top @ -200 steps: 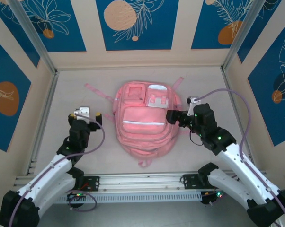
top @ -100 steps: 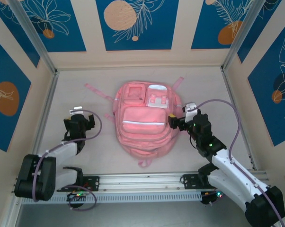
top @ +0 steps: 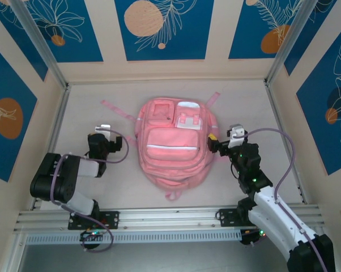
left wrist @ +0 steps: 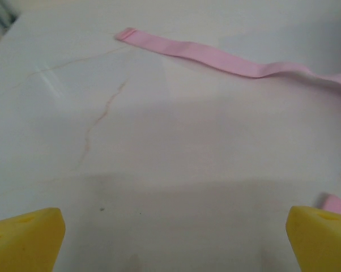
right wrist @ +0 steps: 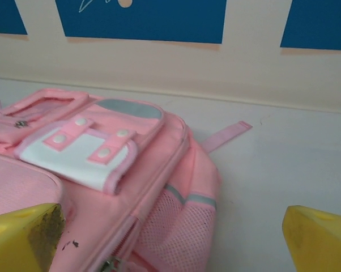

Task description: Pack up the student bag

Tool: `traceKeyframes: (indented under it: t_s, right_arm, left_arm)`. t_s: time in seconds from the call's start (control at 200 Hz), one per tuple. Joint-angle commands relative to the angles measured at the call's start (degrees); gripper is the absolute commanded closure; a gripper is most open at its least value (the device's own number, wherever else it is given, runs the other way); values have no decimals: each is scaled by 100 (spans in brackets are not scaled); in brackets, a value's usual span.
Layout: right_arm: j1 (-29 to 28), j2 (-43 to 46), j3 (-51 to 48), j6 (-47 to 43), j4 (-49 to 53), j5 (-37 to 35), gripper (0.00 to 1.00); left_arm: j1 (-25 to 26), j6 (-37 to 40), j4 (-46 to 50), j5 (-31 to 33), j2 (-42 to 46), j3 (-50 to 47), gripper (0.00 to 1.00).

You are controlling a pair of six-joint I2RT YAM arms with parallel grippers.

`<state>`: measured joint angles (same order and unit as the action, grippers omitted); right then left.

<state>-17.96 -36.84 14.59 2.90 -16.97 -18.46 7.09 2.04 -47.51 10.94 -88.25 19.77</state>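
Student bag point(top: 173, 144) flat, arms point(top: 272, 204) flanking — apparently unfolded

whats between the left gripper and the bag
Only bare table and a short pink strap end separate the left gripper from the student bag, as seen in the top view and the left wrist view.

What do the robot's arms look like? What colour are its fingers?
The left arm and right arm are white with black joints, each trailing a purple cable. The fingertips are bright yellow wedges. Tiny green lights glow on the right arm.
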Motion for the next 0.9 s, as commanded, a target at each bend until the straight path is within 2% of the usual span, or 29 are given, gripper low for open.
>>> traceKeyframes:
  t_s: [0.0,0.105,0.185,0.4,0.57,0.73,0.815,0.895]
  right_arm:
    - [275,-48,-437,-63,-1002,391,1]
    - [561,-445,-579,-130,-1288,325,1]
    - [745,-613,-888,-261,-1897,290,1]
    - [1601,-1541,-1143,411,-2885,783,1]
    - [1791,-2377,-896,528,-3349,1290,1]
    - [1822,-3284,-589,624,-3944,1388,1]
    - [1852,-3532,-300,363,-3721,1670,1]
    - [1955,-4192,-343,255,-4500,1996,1]
  left_arm:
    - [-139,156,-204,-510,7,247,0]
    - [-133,165,-166,-496,26,239,0]
    - [-129,165,-176,-496,26,234,0]
    - [-138,165,-152,-509,15,261,0]
    - [-146,165,-132,-536,10,273,0]
    - [-160,164,-130,-549,9,273,0]
    - [-156,165,-134,-557,9,279,0]
    - [-164,158,-128,-558,12,282,0]
